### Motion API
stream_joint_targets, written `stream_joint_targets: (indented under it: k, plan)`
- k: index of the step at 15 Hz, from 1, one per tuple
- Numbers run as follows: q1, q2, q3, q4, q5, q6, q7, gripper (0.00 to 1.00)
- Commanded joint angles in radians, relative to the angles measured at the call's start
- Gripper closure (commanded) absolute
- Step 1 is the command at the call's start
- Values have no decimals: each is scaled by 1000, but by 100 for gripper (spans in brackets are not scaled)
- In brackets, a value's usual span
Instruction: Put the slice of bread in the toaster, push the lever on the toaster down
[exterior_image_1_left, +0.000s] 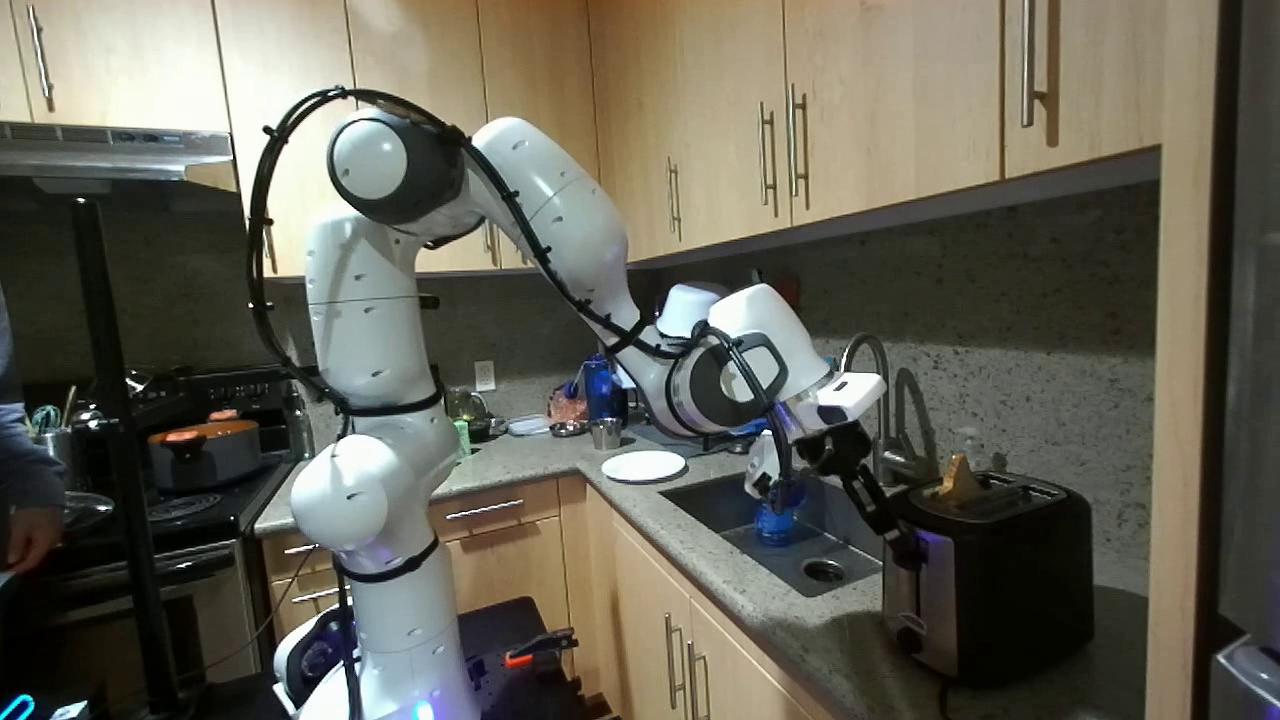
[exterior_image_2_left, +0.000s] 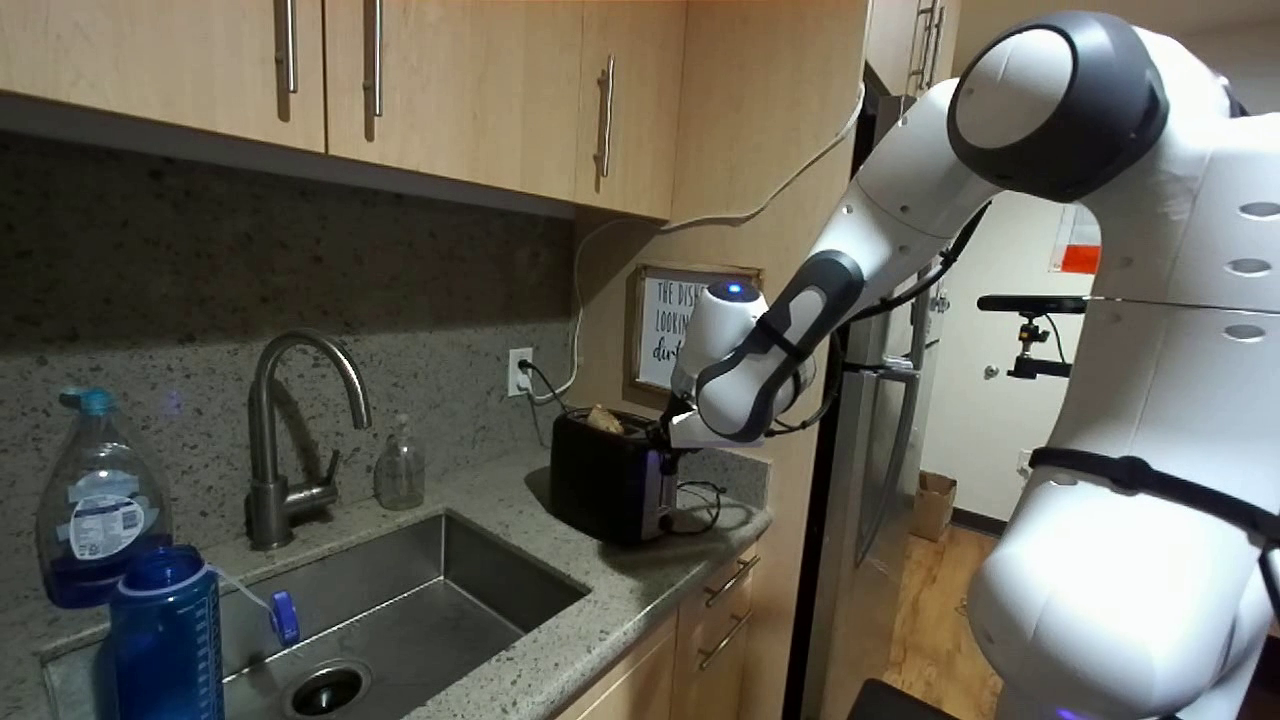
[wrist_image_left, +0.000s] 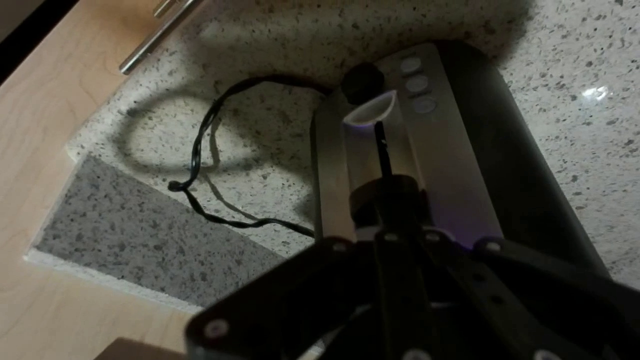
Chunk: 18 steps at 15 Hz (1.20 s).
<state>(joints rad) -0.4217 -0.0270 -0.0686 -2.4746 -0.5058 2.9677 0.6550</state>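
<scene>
Jutting tan and tapered from the dark toaster (exterior_image_1_left: 1022, 585), the slice of bread (exterior_image_1_left: 959, 481) stands, in an exterior view, right of and above the jaws, pressed together at the toaster's silvery front.

toaster (exterior_image_1_left: 995, 585): smooth metal front | counter (wrist_image_left: 575, 127): polished stone look (a glint shows) | upper cabinets (exterior_image_1_left: 895, 90): smooth wood

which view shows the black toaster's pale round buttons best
The wrist view: three pale round buttons show unblocked on the silvery metal panel of the black, boxy toaster. Both exterior views catch that panel slantwise, buttons too small to tell.
</scene>
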Motion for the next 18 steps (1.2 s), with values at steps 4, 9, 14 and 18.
stream_joint_targets:
  k: [4,9,14,18]
  plan:
    - [-8,4,-5,-22,-40,38,52,100]
    - [-3,18,-1,-20,-67,31,74,100]
    - [18,70,15,-10,-73,22,62,100]
    - [34,110,13,-11,-72,17,58,100]
